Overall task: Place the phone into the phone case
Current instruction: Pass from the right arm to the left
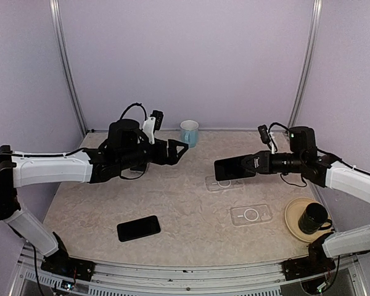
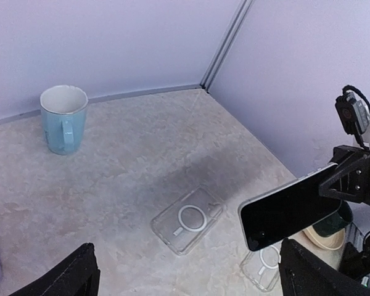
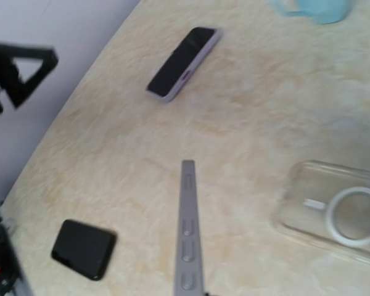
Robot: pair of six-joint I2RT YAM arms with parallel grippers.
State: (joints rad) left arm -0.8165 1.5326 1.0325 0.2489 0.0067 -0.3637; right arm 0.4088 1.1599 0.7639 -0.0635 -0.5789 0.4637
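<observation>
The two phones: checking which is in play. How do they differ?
The held phone is raised, clamped in the right gripper; the table phone lies flat, untouched. The held phone is close to a clear case; the table phone lies far from it. Both have dark screens.

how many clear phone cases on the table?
2. The far clear case lies near the phone in the right gripper; the near clear case lies beside the plate. None seems hidden.

A phone (image 3: pixel 187 234) shows edge-on at bottom centre, its side buttons visible. A clear case (image 3: pixel 336 213) lies to its right, and a second phone (image 3: pixel 184 61) lies farther off, face-up.
</observation>
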